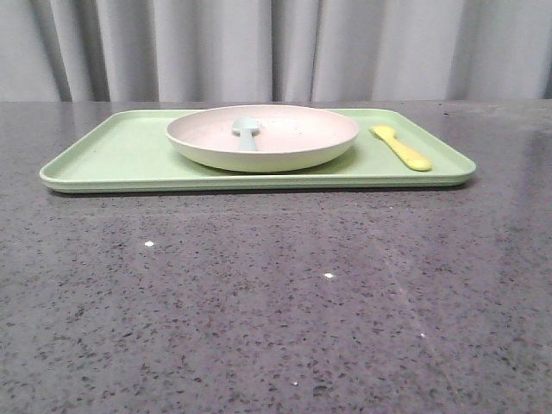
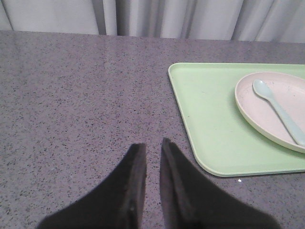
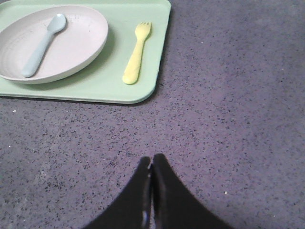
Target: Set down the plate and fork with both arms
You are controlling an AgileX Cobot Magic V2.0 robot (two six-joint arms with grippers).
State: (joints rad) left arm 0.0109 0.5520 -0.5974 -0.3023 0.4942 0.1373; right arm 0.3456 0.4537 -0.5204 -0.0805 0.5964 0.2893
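Two tools over bare table, left tool (image 2: pixel 153 145) slightly parted, right tool (image 3: pixel 152 162) pressed together, both empty.

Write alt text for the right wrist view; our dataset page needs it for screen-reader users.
A yellow fork lies on a light-green tray beside a cream-pink plate holding a pale blue spoon. The shut right gripper is over bare grey speckled table, apart from the tray.
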